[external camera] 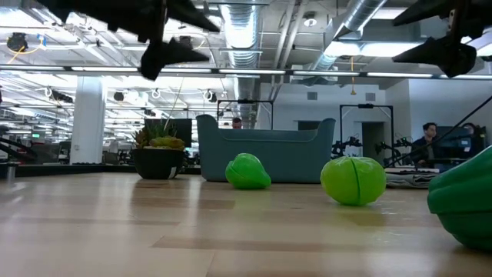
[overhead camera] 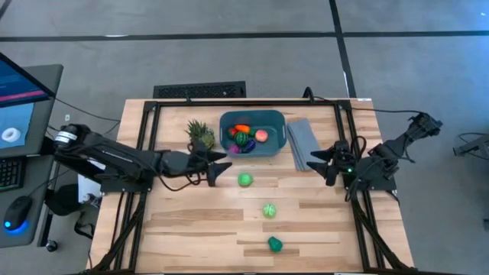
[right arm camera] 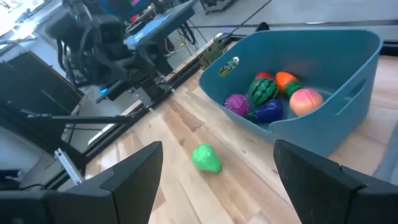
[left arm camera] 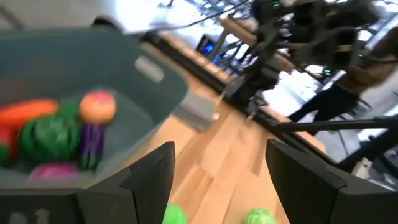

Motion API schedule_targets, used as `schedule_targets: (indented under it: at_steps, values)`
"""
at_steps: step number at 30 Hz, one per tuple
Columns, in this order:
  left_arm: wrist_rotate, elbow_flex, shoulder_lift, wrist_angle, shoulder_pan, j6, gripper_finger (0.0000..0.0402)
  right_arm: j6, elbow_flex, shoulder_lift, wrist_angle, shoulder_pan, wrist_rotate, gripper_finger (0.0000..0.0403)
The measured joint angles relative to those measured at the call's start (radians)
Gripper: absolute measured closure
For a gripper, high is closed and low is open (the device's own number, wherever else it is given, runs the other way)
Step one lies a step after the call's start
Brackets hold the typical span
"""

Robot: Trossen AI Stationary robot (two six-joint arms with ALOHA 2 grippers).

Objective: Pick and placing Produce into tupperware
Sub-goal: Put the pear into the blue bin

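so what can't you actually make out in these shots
- Tub contents, low view: its near wall hides all the produce inside.
- Nearest green piece, low view: cut off by the right edge, shape unclear.
- Left gripper, low view: a dark silhouette cut off by the top edge.
- Red piece, left wrist view: blurred and cut by the edge.

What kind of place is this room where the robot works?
Probably a robotics lab or open workshop hall. The low view shows bare ceiling ducts and people seated at screens behind the table. From above, a monitor and mouse sit beside the left arm.
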Motion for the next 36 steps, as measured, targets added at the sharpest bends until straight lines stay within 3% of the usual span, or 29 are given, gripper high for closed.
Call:
schedule_targets:
  at_steps: [5,10,17,22,29,32,36]
  values:
    - [-0.002,-0.006,0.051,-0.066,0.004,-0.192,0.0161,-0.001,0.000,0.000,0.000,-0.012,-0.002,0.0074]
    - [0.046,-0.005,0.135,-0.006,0.008,-0.426,0.0161,-0.001,0.000,0.013,0.000,-0.011,-0.005,0.0074]
    - [0.042,-0.005,0.208,0.083,0.037,-0.584,0.0161,0.001,0.000,0.053,0.000,-0.011,-0.011,0.0074]
    - [0.095,-0.004,0.218,0.183,0.044,-0.599,0.0161,0.001,0.000,0.096,0.008,-0.011,-0.046,0.0074]
    - [0.183,0.000,0.218,0.265,0.044,-0.476,0.0161,0.016,0.000,0.155,0.031,-0.011,-0.054,0.0074]
    - [0.185,0.024,0.218,0.165,0.044,-0.478,0.0161,0.017,0.000,0.174,0.037,-0.011,-0.056,0.0074]
    - [0.183,0.116,0.218,-0.126,0.044,-0.486,0.0159,0.017,0.000,0.187,0.038,-0.011,-0.077,0.0074]
